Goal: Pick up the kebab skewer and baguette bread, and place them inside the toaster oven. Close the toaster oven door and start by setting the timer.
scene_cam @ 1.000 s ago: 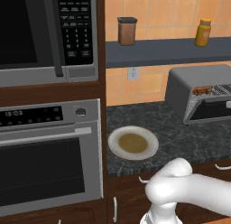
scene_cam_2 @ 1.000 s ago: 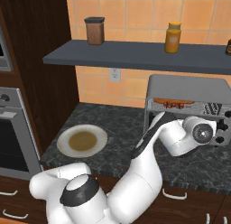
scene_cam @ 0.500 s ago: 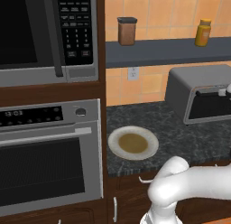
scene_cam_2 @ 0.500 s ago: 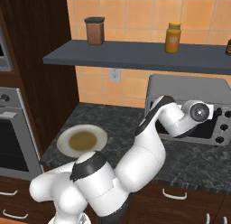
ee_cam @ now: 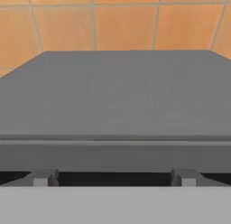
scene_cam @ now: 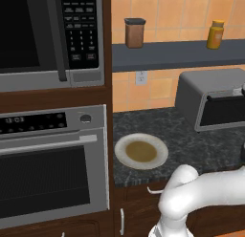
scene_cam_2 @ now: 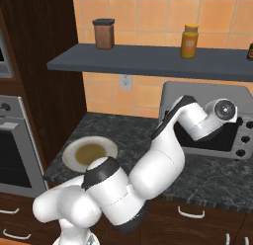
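Observation:
The grey toaster oven (scene_cam: 206, 83) stands at the back right of the counter. Its dark glass toaster oven door (scene_cam: 225, 111) is up against the box, with the black bar handle (scene_cam: 224, 94) along the top edge. My arm reaches across the front of the toaster oven (scene_cam_2: 207, 88), the wrist (scene_cam_2: 223, 110) level with the door's upper edge. In the hand view my gripper (ee_cam: 113, 179) is open, its fingertips (ee_cam: 40, 178) wide apart with nothing between them, looking over the oven's flat grey top (ee_cam: 117, 96). The kebab skewer and baguette bread are hidden.
A bare round plate (scene_cam: 141, 151) lies on the dark counter, left of the toaster oven. A built-in steel oven (scene_cam: 52, 159) and microwave (scene_cam: 48, 35) fill the left. The shelf (scene_cam: 177, 54) above carries a brown jar (scene_cam: 134, 33) and an orange jar (scene_cam: 215, 34).
The toaster oven door has swung up from open to shut. My hand rose with it to the door's top edge, and the jaws spread wider.

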### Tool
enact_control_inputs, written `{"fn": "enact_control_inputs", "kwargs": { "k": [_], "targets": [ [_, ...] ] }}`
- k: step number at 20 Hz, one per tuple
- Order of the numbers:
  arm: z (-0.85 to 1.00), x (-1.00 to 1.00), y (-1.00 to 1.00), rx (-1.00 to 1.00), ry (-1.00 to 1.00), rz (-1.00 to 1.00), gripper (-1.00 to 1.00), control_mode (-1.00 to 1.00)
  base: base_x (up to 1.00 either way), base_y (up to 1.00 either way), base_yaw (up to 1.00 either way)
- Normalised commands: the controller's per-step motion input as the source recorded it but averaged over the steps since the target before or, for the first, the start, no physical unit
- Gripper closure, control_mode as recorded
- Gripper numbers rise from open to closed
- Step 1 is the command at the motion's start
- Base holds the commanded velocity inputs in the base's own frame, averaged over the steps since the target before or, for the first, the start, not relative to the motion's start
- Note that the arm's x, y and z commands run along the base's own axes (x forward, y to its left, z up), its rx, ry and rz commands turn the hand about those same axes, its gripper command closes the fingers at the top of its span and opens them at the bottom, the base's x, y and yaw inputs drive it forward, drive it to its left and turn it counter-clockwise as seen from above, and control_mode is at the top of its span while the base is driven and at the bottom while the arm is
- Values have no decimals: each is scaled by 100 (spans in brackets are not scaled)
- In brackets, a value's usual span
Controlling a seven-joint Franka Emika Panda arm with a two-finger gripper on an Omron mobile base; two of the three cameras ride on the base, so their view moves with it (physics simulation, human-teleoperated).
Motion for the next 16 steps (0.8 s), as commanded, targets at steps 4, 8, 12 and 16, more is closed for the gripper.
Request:
{"fn": "enact_control_inputs", "kwargs": {
  "k": [4,8,12,16],
  "targets": [
    [21,-71,0,0,0,0,-100,-100,0,0,0],
    [26,-44,0,0,-2,0,-100,-100,0,0,0],
    [0,-17,0,0,3,0,-100,-100,0,0,0],
    [0,-13,0,0,9,0,-100,-100,0,0,0]
  ]
}}
